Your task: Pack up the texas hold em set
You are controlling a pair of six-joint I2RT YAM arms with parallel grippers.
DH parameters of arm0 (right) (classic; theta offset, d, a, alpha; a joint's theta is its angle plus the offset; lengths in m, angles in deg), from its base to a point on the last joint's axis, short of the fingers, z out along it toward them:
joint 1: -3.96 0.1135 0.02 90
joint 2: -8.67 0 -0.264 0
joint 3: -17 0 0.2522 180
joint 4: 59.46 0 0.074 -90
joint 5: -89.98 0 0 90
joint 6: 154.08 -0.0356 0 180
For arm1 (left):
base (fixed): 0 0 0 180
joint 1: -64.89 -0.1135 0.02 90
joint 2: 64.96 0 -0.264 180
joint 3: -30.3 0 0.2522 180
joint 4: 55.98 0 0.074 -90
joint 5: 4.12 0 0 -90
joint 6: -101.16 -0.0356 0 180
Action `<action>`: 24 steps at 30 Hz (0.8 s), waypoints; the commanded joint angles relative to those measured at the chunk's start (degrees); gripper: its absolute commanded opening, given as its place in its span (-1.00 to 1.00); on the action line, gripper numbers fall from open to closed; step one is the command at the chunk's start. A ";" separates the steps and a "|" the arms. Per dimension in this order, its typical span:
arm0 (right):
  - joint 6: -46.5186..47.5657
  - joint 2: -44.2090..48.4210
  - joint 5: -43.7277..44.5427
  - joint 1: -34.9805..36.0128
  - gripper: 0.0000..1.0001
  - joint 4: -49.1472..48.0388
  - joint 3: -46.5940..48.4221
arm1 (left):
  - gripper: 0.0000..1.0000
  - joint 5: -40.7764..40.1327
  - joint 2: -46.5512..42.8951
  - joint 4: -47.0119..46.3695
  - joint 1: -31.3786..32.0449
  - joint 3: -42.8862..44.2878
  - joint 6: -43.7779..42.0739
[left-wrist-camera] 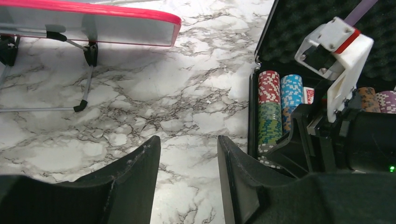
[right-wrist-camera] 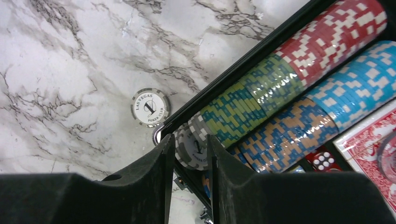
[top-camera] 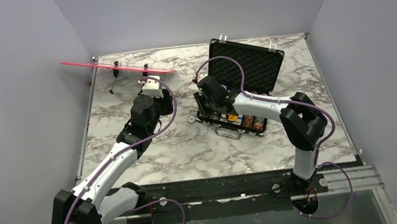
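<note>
The top camera looks down from behind on the whole table (top-camera: 150, 150). Both wrist cameras hang close, sharing chip rows (right-wrist-camera: 261, 98) in the case (top-camera: 247, 68).

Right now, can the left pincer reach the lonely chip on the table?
Probably yes. The chip lies on bare marble beside the case, nothing between it and the left pincer, though the right pincer sits close.
</note>
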 commanded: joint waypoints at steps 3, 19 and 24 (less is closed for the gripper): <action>-2.31 3.38 2.40 -0.94 -0.28 4.72 2.46 | 0.25 -4.72 3.69 10.81 -0.71 4.74 10.26; -4.35 -0.48 -0.33 -0.96 -0.77 6.12 0.85 | 0.88 15.36 14.24 8.45 -5.04 2.70 16.90; -5.36 -1.50 1.02 -0.94 -0.78 6.44 1.60 | 0.55 17.22 19.91 10.63 -4.93 5.23 15.72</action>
